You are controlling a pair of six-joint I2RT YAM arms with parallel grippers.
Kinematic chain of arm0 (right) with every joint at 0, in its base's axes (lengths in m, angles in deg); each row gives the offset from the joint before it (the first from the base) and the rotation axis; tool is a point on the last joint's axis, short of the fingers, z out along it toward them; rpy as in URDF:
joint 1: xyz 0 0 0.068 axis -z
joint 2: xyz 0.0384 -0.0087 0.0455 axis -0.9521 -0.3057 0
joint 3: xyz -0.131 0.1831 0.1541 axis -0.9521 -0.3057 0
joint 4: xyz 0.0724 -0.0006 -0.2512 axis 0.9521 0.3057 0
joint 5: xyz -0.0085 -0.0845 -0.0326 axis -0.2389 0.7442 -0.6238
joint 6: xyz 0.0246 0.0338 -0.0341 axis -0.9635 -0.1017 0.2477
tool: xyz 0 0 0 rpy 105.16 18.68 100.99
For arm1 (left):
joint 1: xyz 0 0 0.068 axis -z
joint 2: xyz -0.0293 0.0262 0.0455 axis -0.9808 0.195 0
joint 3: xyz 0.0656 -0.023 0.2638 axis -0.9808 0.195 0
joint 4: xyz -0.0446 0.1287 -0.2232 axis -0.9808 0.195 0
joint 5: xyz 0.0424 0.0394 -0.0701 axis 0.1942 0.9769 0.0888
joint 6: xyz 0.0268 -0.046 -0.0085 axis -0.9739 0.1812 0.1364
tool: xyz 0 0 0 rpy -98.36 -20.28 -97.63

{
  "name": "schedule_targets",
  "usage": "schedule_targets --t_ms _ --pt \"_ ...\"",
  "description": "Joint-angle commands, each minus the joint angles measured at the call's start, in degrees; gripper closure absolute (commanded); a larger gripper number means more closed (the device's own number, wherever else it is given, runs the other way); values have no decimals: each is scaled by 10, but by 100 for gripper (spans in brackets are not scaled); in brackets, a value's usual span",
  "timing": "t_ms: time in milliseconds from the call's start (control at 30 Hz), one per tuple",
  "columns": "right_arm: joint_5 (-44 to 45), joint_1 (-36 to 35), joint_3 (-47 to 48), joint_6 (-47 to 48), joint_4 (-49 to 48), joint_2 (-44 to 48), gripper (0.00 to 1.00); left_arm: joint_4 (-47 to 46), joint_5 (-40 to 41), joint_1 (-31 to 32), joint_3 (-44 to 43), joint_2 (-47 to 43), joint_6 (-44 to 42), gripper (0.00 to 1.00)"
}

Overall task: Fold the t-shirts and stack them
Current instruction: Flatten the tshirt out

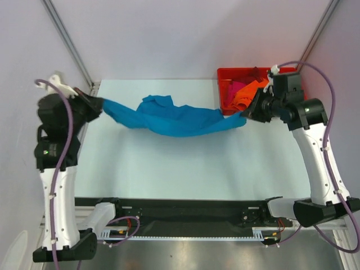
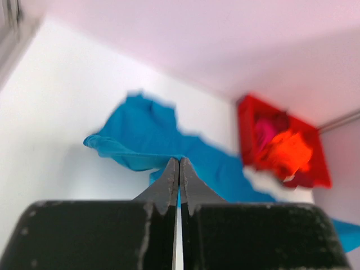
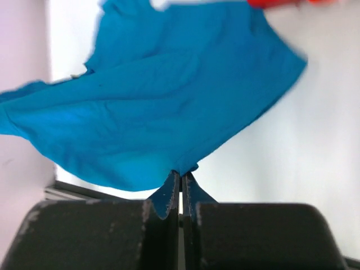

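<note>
In the top view the teal-blue t-shirt hung stretched across the upper middle of the frame. It was held up at both ends and sagged in between, above the pale desk. A bunched part of the cloth rose as a hump left of centre. Whether the lowest fold touched the desk could not be told.

The left end effector, at the left of the frame, had its jaws pressed together on the shirt's left end. In the left wrist view the two fingers met, with only a sliver of teal showing between them near the bottom of the frame.

The right end effector, at the right of the frame, was likewise clamped tight and pinched the shirt's right end. In its own wrist view the fingertips were closed on the lower edge of the cloth, which spread upward and filled most of that frame.

The red bin sat in the upper right of the top view, at the far right corner of the desk and just behind the right end effector. Inside it lay a bright orange t-shirt near the middle, a magenta-pink t-shirt to its left, and a dark red t-shirt toward the back wall. All three were crumpled together.
</note>
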State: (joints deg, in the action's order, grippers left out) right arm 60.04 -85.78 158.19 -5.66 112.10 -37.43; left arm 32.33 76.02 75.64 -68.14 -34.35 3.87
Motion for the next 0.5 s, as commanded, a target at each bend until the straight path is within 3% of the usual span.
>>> schedule_targets --t_ms 0,133,267,467 --pt "-26 -14 113 9 52 -34 100 -4 33 2 -147 25 0 100" --pt "-45 -21 271 11 80 -56 100 -31 43 2 -283 48 -17 100" --pt "-71 -28 370 10 101 -49 100 -71 59 1 -388 43 -28 100" --pt "-102 -29 379 -19 60 14 100 -108 106 2 -495 26 -37 100"
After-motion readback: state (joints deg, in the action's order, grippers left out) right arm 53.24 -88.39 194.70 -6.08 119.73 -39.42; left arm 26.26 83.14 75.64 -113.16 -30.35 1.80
